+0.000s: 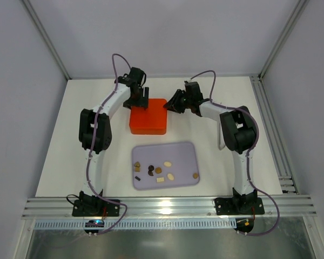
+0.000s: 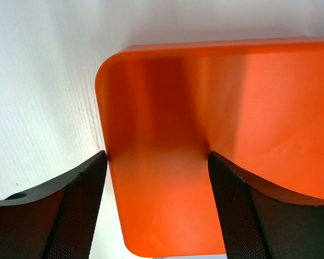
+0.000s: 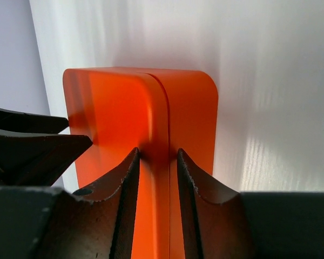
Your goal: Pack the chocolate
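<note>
The chocolate (image 1: 161,171), several small brown, tan and cream pieces, lies loose on a lavender tray (image 1: 183,148) in front of the arms. Behind the tray stands the orange box (image 1: 148,118) with its lid on. My left gripper (image 1: 137,100) is at the box's back left corner. Its jaws are open (image 2: 156,156), one finger beside the orange box's (image 2: 205,97) left edge and the other over its top. My right gripper (image 1: 173,103) is at the back right corner. Its jaws (image 3: 156,154) stand narrow, tips against the orange box's (image 3: 119,108) wall, astride the lid seam.
White table with grey walls on three sides. An aluminium rail (image 1: 167,205) runs along the near edge by the arm bases. In the right wrist view the left gripper's fingers (image 3: 32,140) show just past the box.
</note>
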Robot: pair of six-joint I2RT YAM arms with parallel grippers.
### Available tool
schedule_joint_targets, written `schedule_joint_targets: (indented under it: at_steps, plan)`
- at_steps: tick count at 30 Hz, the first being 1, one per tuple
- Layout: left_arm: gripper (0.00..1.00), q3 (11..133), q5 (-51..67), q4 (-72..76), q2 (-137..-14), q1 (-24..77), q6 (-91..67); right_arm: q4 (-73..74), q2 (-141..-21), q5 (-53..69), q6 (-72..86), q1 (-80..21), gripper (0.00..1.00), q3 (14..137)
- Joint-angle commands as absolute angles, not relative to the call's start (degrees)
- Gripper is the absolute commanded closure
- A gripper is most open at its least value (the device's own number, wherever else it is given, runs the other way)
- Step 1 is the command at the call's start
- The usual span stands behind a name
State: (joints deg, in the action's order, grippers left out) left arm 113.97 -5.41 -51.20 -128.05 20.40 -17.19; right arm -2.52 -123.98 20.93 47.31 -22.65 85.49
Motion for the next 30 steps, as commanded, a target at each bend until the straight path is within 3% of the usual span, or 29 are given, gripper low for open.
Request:
schedule_joint_targets:
  at_steps: [1,15,20,30]
  plan:
    - [0.25,107.49,-8.26,-64.42,-135.27,21.97,-13.18,-1.65,-124.80,21.36,48.34,-25.58,0.82,82.01]
    - [0.25,107.49,-6.15,-64.95,-135.35,21.97,-11.43,-10.71,-121.29,21.97,51.76,-28.74,0.86,73.84]
    - [0.20,110.73,-8.70,-66.18,-135.35,21.97,-9.58,-13.01,-118.75,21.62,52.73,-30.32,0.85,70.67]
    - [0.16,117.85,-8.35,-66.88,-138.07,21.97,-9.06,-14.68,-114.17,21.18,52.82,-30.85,0.71,65.83]
